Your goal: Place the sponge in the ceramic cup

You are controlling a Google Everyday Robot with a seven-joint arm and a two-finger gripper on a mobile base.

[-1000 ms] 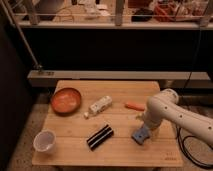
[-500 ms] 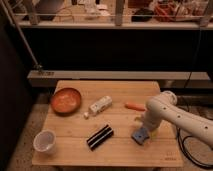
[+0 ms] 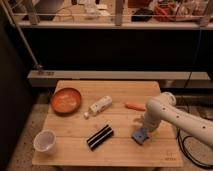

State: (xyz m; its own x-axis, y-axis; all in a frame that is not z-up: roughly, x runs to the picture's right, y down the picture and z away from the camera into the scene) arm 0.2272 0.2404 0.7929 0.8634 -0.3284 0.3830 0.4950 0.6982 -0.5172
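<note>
- The pincer point(image 3: 143, 129) is down at the right side of the wooden counter point(image 3: 120, 152), directly over the sponge point(image 3: 140, 136). It is open, not gripping.
- The sponge lies on the counter, just right of the black striped block point(image 3: 100, 136).
- The ceramic cup point(image 3: 44, 140) stands upright at the front-left corner, well apart from the sponge.
- The orange bowl point(image 3: 66, 100) sits at the left rear, with a white bottle point(image 3: 100, 105) lying beside it.
</note>
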